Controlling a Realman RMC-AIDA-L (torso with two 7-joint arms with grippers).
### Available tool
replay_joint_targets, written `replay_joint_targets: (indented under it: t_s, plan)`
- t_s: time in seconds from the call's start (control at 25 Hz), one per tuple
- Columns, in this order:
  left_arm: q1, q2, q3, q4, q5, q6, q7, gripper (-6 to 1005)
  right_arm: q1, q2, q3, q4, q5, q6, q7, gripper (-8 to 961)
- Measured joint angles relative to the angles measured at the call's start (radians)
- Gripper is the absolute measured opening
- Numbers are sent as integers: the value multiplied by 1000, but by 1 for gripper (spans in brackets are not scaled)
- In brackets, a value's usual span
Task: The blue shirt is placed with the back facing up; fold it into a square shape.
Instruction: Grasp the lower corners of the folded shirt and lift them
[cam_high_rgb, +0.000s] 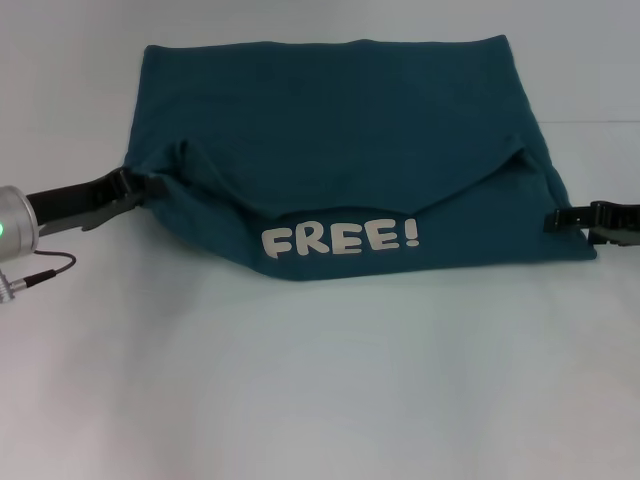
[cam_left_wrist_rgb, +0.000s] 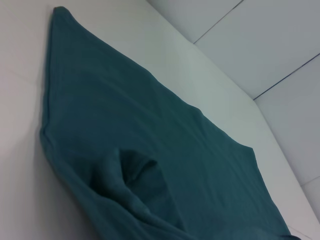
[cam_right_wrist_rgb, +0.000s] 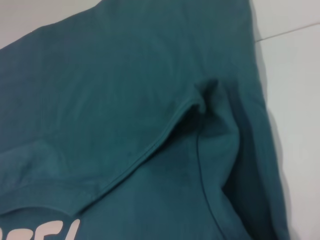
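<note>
Head view: both tools (cam_high_rgb: 148, 184) (cam_high_rgb: 556, 219) touch the blue shirt's (cam_high_rgb: 330, 130) edges, grip unclear.

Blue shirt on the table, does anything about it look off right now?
Yes. The blue shirt is folded unevenly: its upper layer sags in a curve, leaving the FREE! lettering exposed along the near edge, with puckers at both side corners.

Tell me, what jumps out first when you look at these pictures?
The big blue shirt lies folded in the middle of the white table, with white letters "FREE!" on its near part. The left gripper is at its left edge, the right gripper at its right edge.
</note>
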Motion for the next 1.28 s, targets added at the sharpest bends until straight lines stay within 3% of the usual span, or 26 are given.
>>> replay_joint_targets:
  t_s: [0.64,0.88,1.28]
  plan:
    - [-1,-3,0,-3,1,0,0,39,7,21,-40,15,3,27,11,828]
    - [0,-5,2,-1,1,5,0,39,-1,24,-32,2,30,26,8,638]
    - [0,-6,2,-3,1,6,0,40,0,17,-38,12,28,33,11,151]
